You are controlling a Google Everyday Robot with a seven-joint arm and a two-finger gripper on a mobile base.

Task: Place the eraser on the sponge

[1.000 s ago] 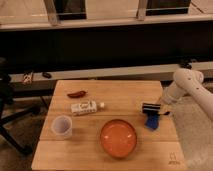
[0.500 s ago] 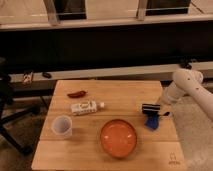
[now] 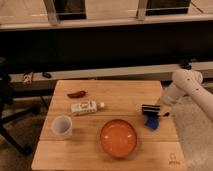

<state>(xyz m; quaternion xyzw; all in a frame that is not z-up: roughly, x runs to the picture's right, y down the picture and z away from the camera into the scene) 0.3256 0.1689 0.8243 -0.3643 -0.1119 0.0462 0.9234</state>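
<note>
ROBOT ARM AT A WOODEN TABLE: a white robot arm [image 3: 187, 85] reaches in from the right of a wooden table [image 3: 125, 92], its rounded elbow raised beyond the table's right edge and its forearm sloping down and leftward toward the tabletop; the gripper [image 3: 159, 111] sits low over the table's right side, pointing nearly straight down; the eraser [image 3: 148, 108], a small black bar, lies crosswise at the gripper's tip, directly over the far edge of the blue sponge [image 3: 151, 122]; it appears to rest on or just above the sponge, though the dim view leaves the contact unclear, and whether the gripper is clamped on the bar cannot be told. The sponge lies near the table's right edge, just right of a round orange bowl [image 3: 118, 138] at the front; a white cup [image 3: 62, 126] stands upright at the front left; a white labelled tube [image 3: 86, 107] lies on its side near the middle; a red chili pepper [image 3: 77, 93] lies behind the tube, toward the far left.
</note>
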